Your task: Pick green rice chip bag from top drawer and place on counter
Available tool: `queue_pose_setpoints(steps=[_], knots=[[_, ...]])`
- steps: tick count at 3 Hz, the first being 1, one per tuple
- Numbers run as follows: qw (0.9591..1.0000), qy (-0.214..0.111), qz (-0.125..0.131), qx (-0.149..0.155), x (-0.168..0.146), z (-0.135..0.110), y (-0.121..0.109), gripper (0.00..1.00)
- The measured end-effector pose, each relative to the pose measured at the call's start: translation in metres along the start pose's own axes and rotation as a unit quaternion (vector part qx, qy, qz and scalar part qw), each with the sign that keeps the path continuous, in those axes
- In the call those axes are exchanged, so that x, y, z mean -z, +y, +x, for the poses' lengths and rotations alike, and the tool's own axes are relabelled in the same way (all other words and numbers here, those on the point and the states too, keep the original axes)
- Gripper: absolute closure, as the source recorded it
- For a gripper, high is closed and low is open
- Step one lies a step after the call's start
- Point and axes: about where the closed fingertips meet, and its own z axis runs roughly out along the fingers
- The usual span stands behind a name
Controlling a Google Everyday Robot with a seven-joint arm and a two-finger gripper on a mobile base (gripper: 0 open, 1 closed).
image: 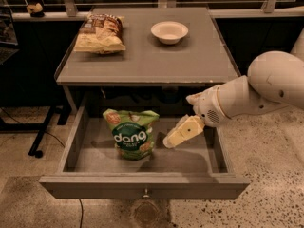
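Camera view: gripper [172, 140] inside the top drawer [95, 186], parted or closed I cannot tell, green rice chip bag [130, 134] upright just beyond its tip. Probably light, crinkly, crushable; pinch its top seam

**Other Things Around**

A crinkly brown-and-yellow chip bag [99, 33] lies flat at the back left. A small round white bowl [169, 32] sits upright to its right, well apart from it. At the far top left a little tan lump [34, 8] rests on a pale ledge [52, 16]; it may be a toy. A black stand leg [40, 137] sits on the speckled floor [270, 175]. The gripper [171, 141] hangs low, well below the bowl.
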Motion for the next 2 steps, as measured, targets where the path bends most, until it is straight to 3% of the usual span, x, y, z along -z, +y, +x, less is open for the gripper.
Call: queue_pose_setpoints(steps=[2], knots=[[0.9996, -0.001, -0.028, 0.002, -0.04, -0.005, -0.014, 0.0]])
